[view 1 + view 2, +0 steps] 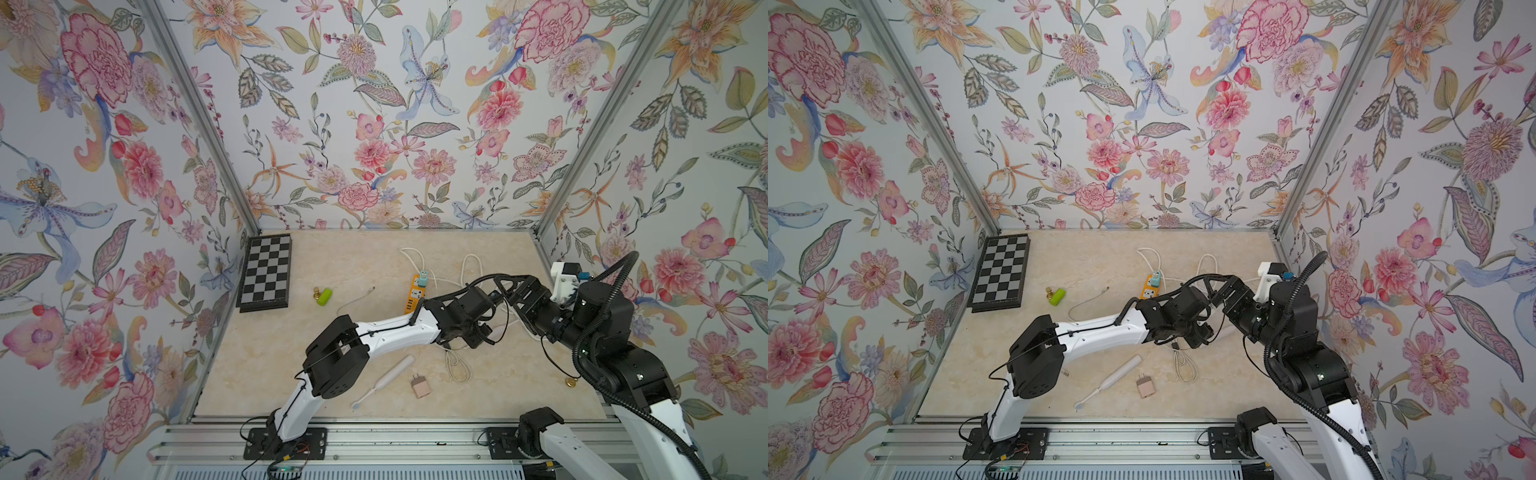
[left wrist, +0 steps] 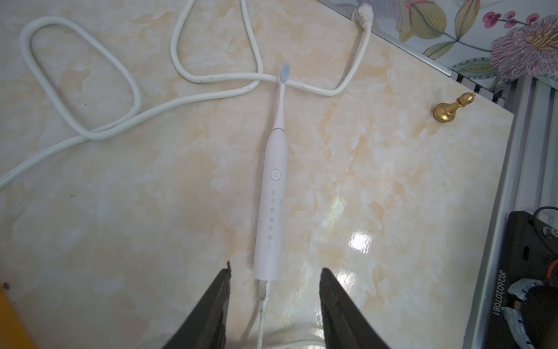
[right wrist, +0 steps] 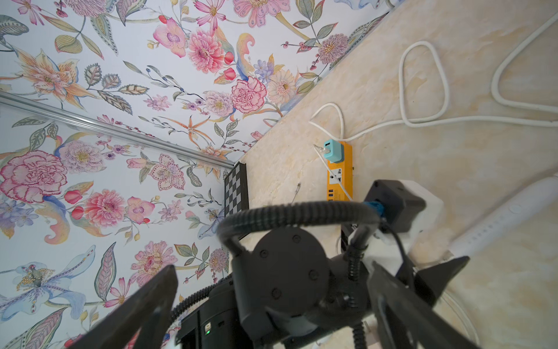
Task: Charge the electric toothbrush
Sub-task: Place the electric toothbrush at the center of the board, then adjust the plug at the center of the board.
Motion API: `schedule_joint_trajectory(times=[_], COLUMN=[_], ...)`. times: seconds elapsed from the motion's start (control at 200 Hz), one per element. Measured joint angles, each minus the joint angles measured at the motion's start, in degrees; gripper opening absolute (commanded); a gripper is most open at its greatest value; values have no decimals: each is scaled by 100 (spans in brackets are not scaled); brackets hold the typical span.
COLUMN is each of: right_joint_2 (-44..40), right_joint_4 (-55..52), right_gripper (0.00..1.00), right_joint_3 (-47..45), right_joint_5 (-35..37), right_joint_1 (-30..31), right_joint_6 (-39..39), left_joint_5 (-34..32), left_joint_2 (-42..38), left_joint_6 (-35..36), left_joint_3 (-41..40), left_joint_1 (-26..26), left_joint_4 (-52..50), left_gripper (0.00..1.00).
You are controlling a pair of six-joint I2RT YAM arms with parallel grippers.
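Pink toothbrush (image 2: 271,205) lies flat on the marble-look table (image 2: 392,181), buttons up, right of centre and mostly hidden under both arms in both top views; only a bit of its handle (image 1: 497,332) shows there. Thin charging cable (image 2: 263,299) enters the handle's base. Its brush head (image 2: 285,72) rests across a thick white cord (image 2: 90,133) that loops over the far part of the table.

L fingers (image 2: 217,305) are partly apart, one each side of the charging cable just behind the handle's base, touching neither and holding nothing. R fingers (image 3: 145,302) are spread wide, empty, up off the table & close beside the L arm's wrist.

Orange power strip (image 1: 415,296) sits mid-table w/ a teal adapter (image 1: 422,279) plugged in at its far end. Nearer the front edge lies a white toothbrush (image 1: 382,380), w/ a pink adapter (image 1: 419,386) just beside it. Gold chess piece (image 2: 450,108) stands upright near the front right edge. Chessboard (image 1: 266,272) is at the far left against the wall, w/ a green capsule (image 1: 324,297) near it.
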Motion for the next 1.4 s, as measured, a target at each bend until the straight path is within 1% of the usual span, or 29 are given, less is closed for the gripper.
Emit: schedule_joint_trajectory(times=[0.1, 0.21, 0.33, 0.45, 0.56, 0.685, 0.886, 1.036, 1.206, 1.311, 1.401], right_joint_2=[0, 33, 74, 116, 190, 175, -11, -129, -72, -55, -57], right_joint_4=[116, 153, 179, 216, 267, 293, 310, 310, 310, 310, 308], right_gripper=[100, 100, 100, 100, 100, 100, 100, 100, 100, 100, 100], right_joint_3=[-81, -85, -85, -103, -103, -127, -144, -144, -144, -144, -144], right_joint_5=[-4, -70, -63, -39, -61, -13, -4, 9, 7, 9, 11], right_joint_1=[22, 61, 184, 343, 507, 680, 693, 693, 693, 693, 693], right_joint_6=[11, 15, 22, 81, 101, 101, 98, 98, 92, 92, 92], left_joint_5=[-243, -479, -828, -1132, -1154, -1246, -1519, -1408, -949, -802, -704], left_joint_2=[-774, -1342, -1764, -1934, -2028, -2033, -2033, -2129, -2533, -2472, -2240], left_joint_6=[-223, -522, -1058, -1755, -2264, -2503, -2710, -2940, -3147, -3143, -3045], left_joint_3=[-673, -1320, -1910, -2205, -2590, -3062, -3436, -3753, -4496, -4529, -4402], left_joint_1=[0, 0, -83, -393, -839, -1202, -1397, -1661, -1727, -1709, -1661], left_joint_4=[249, 308, -50, -452, -498, -605, -1036, -1141, -697, -446, -236], left_gripper=[50, 51, 56, 60, 63, 65, 69, 70, 70, 70, 68])
